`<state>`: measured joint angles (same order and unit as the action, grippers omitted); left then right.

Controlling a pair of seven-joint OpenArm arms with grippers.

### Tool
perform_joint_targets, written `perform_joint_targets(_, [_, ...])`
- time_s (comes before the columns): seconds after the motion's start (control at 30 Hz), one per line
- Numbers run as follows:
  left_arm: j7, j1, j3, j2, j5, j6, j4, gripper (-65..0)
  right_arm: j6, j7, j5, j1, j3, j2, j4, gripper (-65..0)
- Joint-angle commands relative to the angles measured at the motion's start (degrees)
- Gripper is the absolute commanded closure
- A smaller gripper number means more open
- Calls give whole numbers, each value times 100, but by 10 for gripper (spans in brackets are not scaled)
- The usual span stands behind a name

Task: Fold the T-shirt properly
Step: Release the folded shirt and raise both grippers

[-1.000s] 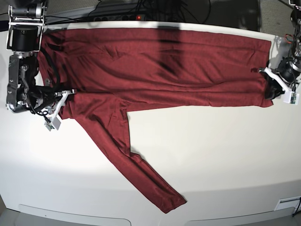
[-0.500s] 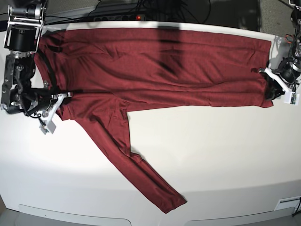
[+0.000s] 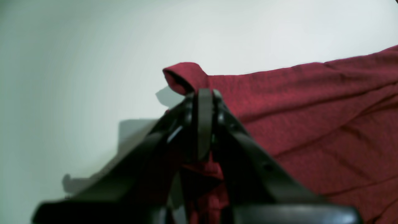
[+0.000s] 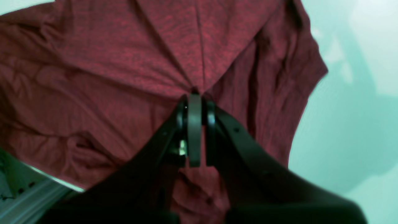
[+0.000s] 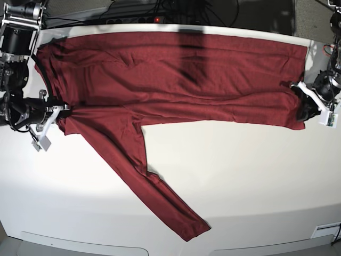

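Observation:
The dark red T-shirt point(image 5: 176, 74) lies spread flat across the back of the white table point(image 5: 240, 176), one long sleeve point(image 5: 149, 181) running diagonally toward the front. On the base view's right, my left gripper point(image 5: 303, 109) is shut on the shirt's lower right corner point(image 3: 186, 77). At the far left, my right gripper point(image 5: 59, 113) is shut on the shirt's edge beside the sleeve's root. In the right wrist view the cloth point(image 4: 124, 62) gathers into folds at the pinched jaws of that gripper point(image 4: 194, 96). The left gripper point(image 3: 203, 93) also shows pinched cloth in its own wrist view.
The table's rounded front edge point(image 5: 160, 248) runs along the bottom of the base view. Dark equipment and cables point(image 5: 160, 13) sit behind the table's back edge. A small white label point(image 5: 326, 231) lies at the front right corner.
My right gripper closed on the shirt's edge and drew it left, pulling the cloth tauter. My left gripper moved slightly up with its corner.

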<state>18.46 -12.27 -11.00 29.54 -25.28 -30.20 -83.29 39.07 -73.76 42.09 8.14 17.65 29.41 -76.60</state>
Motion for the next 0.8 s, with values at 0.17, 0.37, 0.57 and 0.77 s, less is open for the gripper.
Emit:
perform_joint_targets(0.17, [-444, -378, -284, 192, -68, -22, -140, 0, 93, -179, 507, -293, 671, 201, -511, 0])
perform_joint_targets(0.37, [-435, -831, -629, 192, -66, -24, -466, 0, 93, -229, 699, -686, 892, 330, -643, 0])
perform_joint_targets(0.57, [-439, -1327, -1108, 192, -66, -24, -929, 0, 93, -404, 702, -883, 903, 361, -643, 0])
perform_joint_targets(0.77, [-435, -1552, -1104, 188, -22, -66, -944, 0, 93, -407, 579, -1014, 901, 356, -643, 0])
